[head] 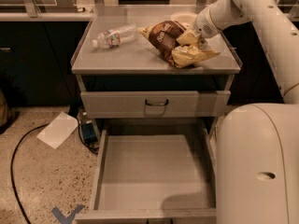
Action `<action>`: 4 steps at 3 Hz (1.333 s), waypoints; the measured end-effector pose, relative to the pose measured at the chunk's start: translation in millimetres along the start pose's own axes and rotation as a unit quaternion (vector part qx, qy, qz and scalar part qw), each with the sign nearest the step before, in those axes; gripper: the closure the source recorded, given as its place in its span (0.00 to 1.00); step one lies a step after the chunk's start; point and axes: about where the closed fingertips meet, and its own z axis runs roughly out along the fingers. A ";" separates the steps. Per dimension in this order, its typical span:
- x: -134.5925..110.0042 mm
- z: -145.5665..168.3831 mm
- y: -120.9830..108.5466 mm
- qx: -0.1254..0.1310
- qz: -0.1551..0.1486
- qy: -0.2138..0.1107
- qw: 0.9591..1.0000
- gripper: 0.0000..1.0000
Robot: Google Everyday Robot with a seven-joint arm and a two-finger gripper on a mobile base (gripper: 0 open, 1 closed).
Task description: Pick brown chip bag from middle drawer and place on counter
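Upper right, the gripper (195,35) sat against the brown chip bag (169,40), which lay on the counter (126,59) near its front edge; whether it held the bag, I could not tell. The middle drawer (154,171) below gaped bare. Danger: a crinkly fold snagging on retreat could drag the bag off, or into the water bottle (114,35)

Glossy white rounded arm (264,17), bulky white base (257,167), end effector (195,35) above counter (131,55)
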 end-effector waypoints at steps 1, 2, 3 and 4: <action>-0.1 0.0 0.0 0.000 0.000 0.000 1.000 1.00; -27.3 -13.0 -3.8 0.011 -0.019 -0.019 1.000 1.00; -54.1 -26.0 -24.7 0.049 -0.033 -0.036 0.998 1.00; -49.0 -16.7 -36.9 0.060 -0.025 -0.020 0.998 1.00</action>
